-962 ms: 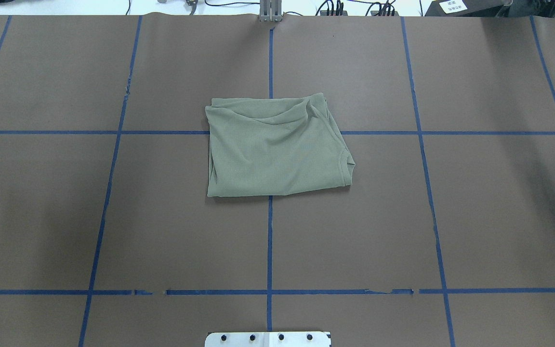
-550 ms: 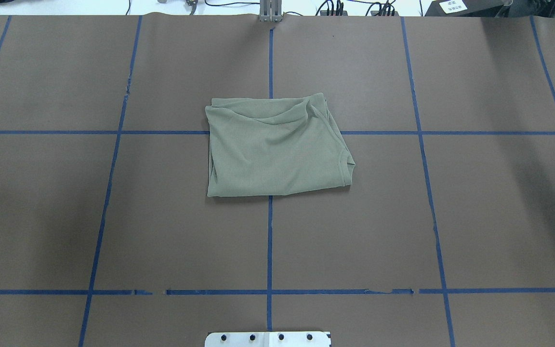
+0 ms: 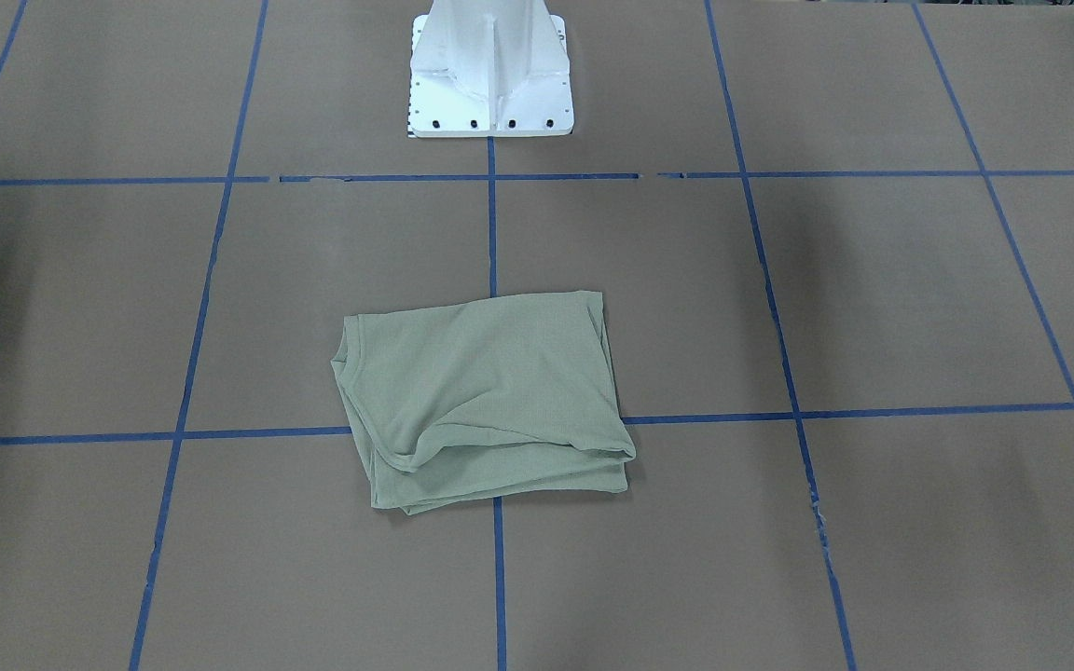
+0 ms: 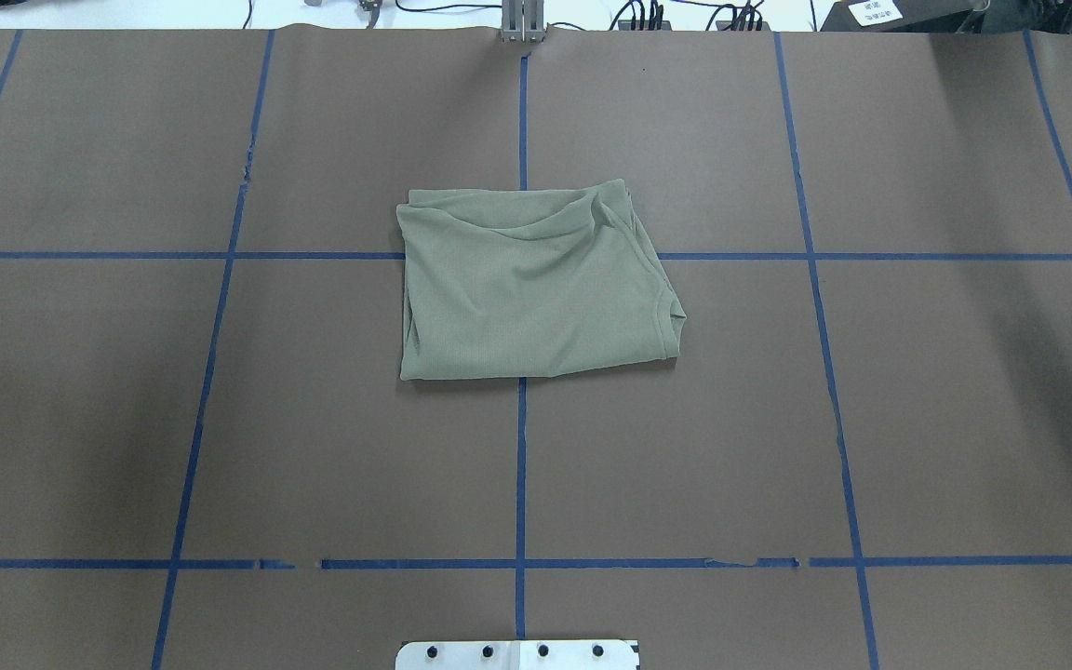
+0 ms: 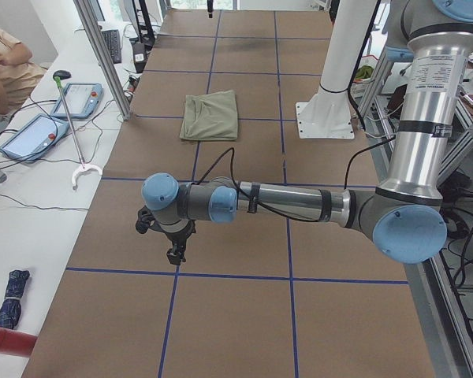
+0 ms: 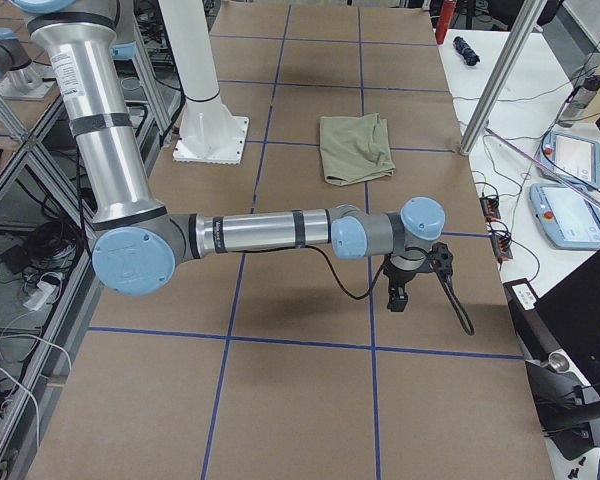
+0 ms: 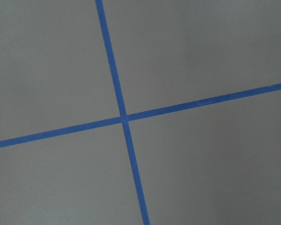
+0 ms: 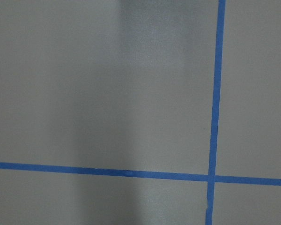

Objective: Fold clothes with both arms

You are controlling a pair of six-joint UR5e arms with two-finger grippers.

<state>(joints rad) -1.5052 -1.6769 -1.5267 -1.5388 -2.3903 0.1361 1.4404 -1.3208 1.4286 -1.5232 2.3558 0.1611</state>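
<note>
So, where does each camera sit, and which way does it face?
Front-facing: across the table, facing the mount; no arms.
Overhead: behind robot, down on the shirt; mount's edge.
Left: table's left end; left arm near.
Right: opposite end; right arm near.
Left wrist: down on tape cross; no jaws.
Right wrist: likewise.
Exteriors share the shirt.

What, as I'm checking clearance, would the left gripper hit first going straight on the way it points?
Pointing down, the left gripper would likely first meet the brown table cover, near a blue tape crossing. The shirt lies far off its line.
</note>
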